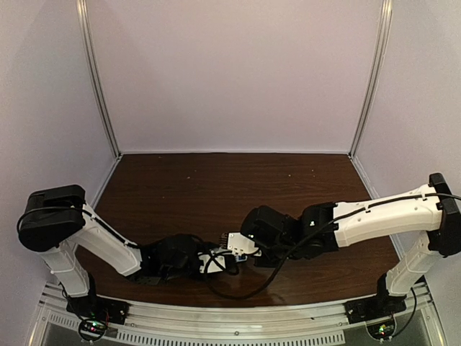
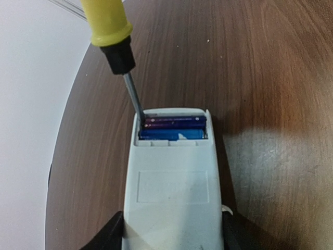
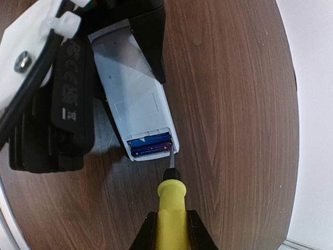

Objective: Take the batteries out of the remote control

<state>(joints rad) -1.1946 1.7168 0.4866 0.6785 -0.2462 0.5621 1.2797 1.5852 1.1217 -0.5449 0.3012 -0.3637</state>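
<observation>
The white remote control point(image 2: 174, 192) lies flat on the wooden table with its end compartment uncovered. My left gripper point(image 2: 173, 240) is shut on its near end, one black finger on each long side. A blue and a purple battery sit side by side in the compartment. My right gripper point(image 3: 171, 217) is shut on the yellow handle of a screwdriver point(image 3: 171, 205). The metal tip of the screwdriver point(image 2: 134, 96) reaches into the left corner of the compartment, at the end of the far battery. From the right wrist view, the remote control point(image 3: 136, 101) and batteries point(image 3: 150, 144) lie just ahead of the tip.
The two arms meet near the table's point(image 1: 230, 187) front edge, with a black cable point(image 1: 238, 288) looping below them. White walls close in the left, back and right. The left arm's black wrist body point(image 3: 52, 114) stands close beside the remote.
</observation>
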